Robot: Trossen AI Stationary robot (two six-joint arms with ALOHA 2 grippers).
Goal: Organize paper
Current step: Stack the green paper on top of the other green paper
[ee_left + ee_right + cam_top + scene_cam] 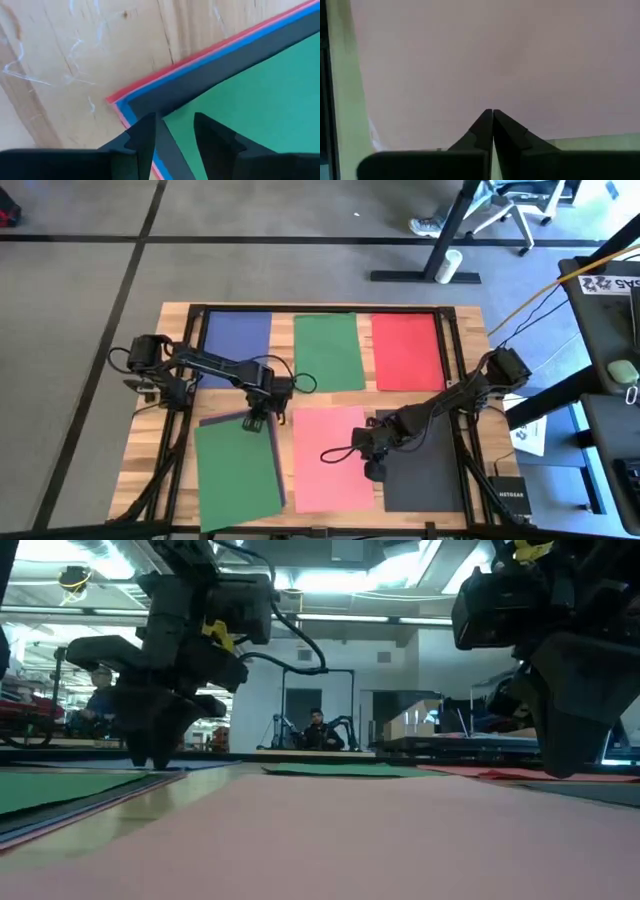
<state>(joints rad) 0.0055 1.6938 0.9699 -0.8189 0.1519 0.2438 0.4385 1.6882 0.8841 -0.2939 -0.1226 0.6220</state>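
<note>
Left pincer (258, 418), fingers slightly spread, sits at the top corner of the lower-left paper stack (238, 472) on the worktop (150, 460). Right pincer (375, 469), pressed together, rests at the salmon sheet (332, 458), lower centre.

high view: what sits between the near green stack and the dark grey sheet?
In the high view, the salmon pink sheet lies between the green-topped stack and the dark grey sheet, and the right gripper is at its right edge, shut.

Even, soft overhead light falls on the pale wooden table (470, 330) with only faint shadows, while in the low view bright ceiling light strips (340, 580) glare and leave both dark arms silhouetted, the near salmon-pink paper sheet (330, 840) blurred and the wrist views soft.
</note>
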